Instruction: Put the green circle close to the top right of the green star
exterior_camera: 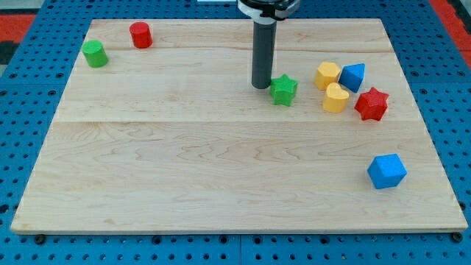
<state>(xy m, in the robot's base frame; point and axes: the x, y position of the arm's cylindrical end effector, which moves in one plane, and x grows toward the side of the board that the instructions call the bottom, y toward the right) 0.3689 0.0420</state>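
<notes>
The green circle stands near the board's top left corner. The green star lies right of the board's centre, in the upper half. My tip is at the star's left side, touching or almost touching it, and far to the right of the green circle.
A red circle stands right of the green circle. Right of the star lie a yellow hexagon, a yellow heart-like block, a blue triangle-like block and a red star. A blue cube lies at lower right. The wooden board carries all.
</notes>
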